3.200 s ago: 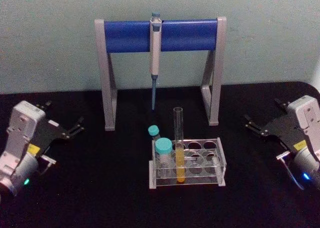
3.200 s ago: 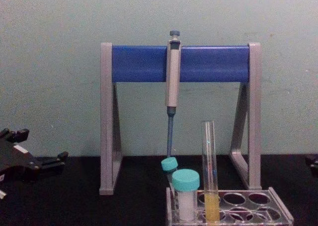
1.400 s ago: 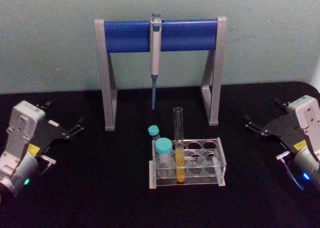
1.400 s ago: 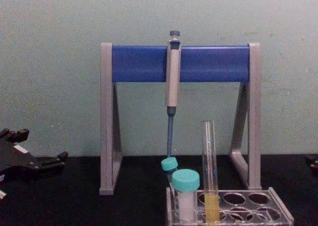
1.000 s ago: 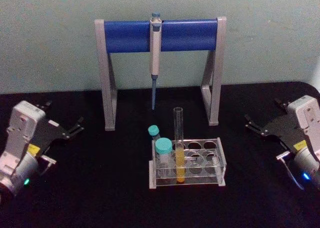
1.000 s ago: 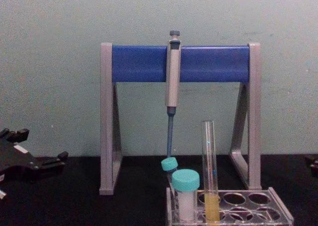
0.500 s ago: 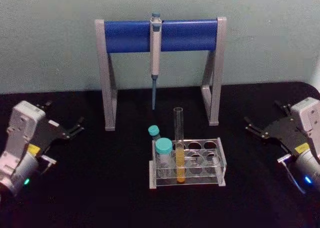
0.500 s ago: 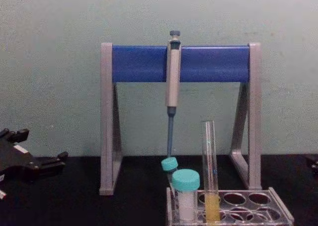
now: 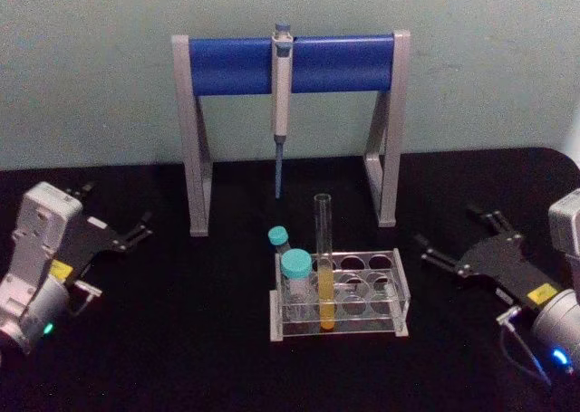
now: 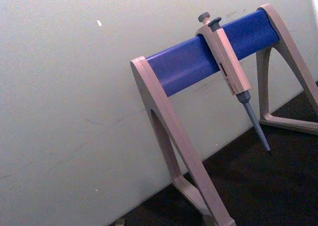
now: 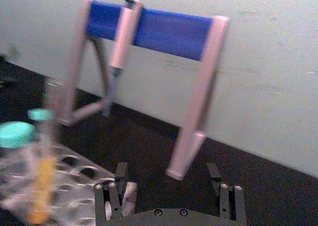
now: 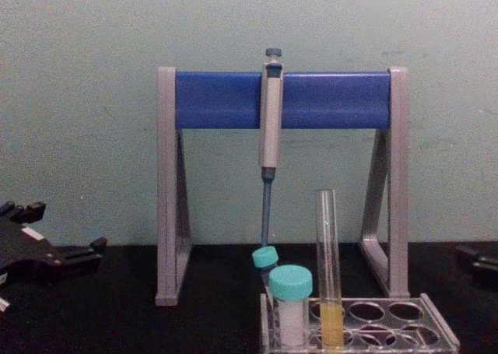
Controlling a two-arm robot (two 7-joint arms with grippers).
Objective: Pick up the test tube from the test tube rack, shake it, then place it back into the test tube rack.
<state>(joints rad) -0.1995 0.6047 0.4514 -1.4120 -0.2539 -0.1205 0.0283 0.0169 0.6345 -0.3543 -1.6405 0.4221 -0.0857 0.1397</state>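
1 test tube rack (image 12: 438,328), base cropped

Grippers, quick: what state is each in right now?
Left gripper: open, holding nothing, parked at far left.
Right gripper: open, holding nothing, right of the test tube rack.

One tube (image 9: 323,249). One rack (image 9: 391,291). Two teal-capped vials: front vial (image 9: 295,267), back vial (image 9: 278,237). One pipette (image 9: 282,95). One stand (image 9: 227,65). Two hands: left hand (image 9: 116,206) by the tabletop's (image 9: 181,340) left edge, right hand (image 9: 446,227) by its right edge.
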